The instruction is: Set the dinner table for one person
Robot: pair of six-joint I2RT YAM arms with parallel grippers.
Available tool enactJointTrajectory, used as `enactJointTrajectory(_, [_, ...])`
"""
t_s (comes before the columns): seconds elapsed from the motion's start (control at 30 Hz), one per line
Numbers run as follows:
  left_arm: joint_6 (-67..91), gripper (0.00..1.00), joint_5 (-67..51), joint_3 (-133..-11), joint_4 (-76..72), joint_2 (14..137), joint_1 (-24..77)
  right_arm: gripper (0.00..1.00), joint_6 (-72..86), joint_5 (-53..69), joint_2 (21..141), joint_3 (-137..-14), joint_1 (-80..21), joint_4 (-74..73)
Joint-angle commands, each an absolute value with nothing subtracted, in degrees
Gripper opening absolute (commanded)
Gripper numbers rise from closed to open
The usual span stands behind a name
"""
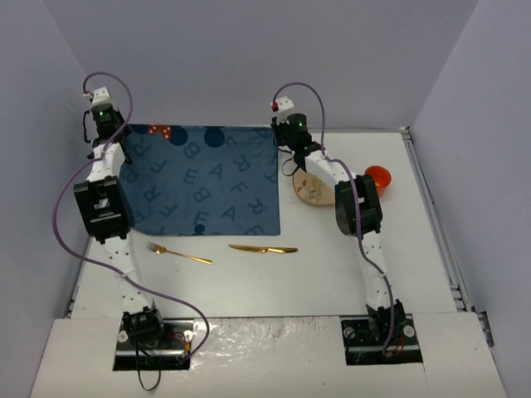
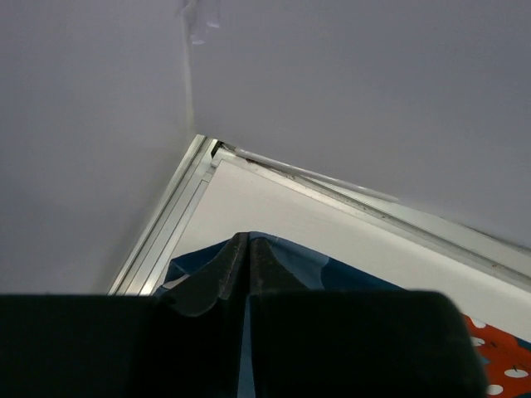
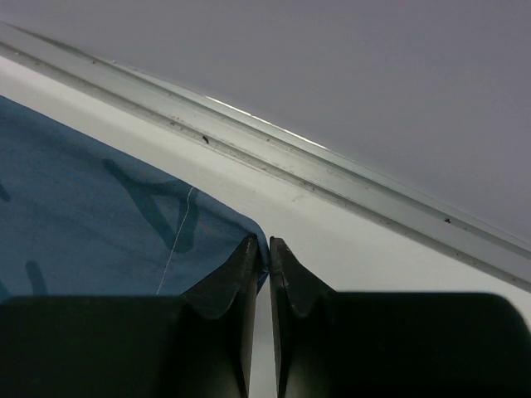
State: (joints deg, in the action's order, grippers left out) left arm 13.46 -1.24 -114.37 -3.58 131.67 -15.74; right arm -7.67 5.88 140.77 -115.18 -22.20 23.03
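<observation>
The dark blue lettered placemat (image 1: 203, 182) is held with its far edge raised over the back left part of the white dinner table (image 1: 332, 274). My left gripper (image 1: 123, 133) is shut on the mat's far left corner; in the left wrist view the fingers (image 2: 224, 269) pinch the blue cloth (image 2: 348, 278). My right gripper (image 1: 280, 134) is shut on the far right corner, and its fingertips (image 3: 245, 257) clamp the cloth's edge (image 3: 99, 224). A gold fork (image 1: 178, 252) and a gold knife (image 1: 263, 248) lie on the table in front of the mat.
A tan patterned plate (image 1: 319, 195) sits right of the mat, partly under my right arm. A red bowl (image 1: 378, 176) stands beyond it. Grey walls and the table's metal rim (image 2: 178, 215) are close behind both grippers; the rim also shows in the right wrist view (image 3: 348, 186).
</observation>
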Motion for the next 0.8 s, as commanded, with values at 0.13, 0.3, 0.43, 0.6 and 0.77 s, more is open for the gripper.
enactJointTrajectory(0.13, [12.5, 0.38, 0.5, -122.7, -6.6, 132.6, -15.9, 0.43, -10.4, 1.0, 143.5, -125.1, -20.7, 24.7])
enactJointTrajectory(0.3, [13.7, 0.77, 1.1, -119.3, -2.7, 123.7, -15.9, 0.75, -9.3, 2.6, 135.5, -121.9, -21.2, 21.8])
enactJointTrajectory(0.43, [16.6, 0.9, 1.9, -113.7, 2.6, 114.7, -15.9, 0.84, -7.5, 3.1, 127.2, -113.1, -23.0, 19.2])
enactJointTrajectory(0.6, [22.5, 0.94, 8.1, -97.2, 12.9, 100.2, -16.2, 0.85, -2.6, -1.5, 115.0, -97.4, -28.5, 14.8])
enactJointTrajectory(0.77, [28.5, 0.94, 11.9, -83.0, 18.3, 87.7, -17.4, 0.83, 5.1, -5.5, 108.7, -83.7, -34.3, 12.6])
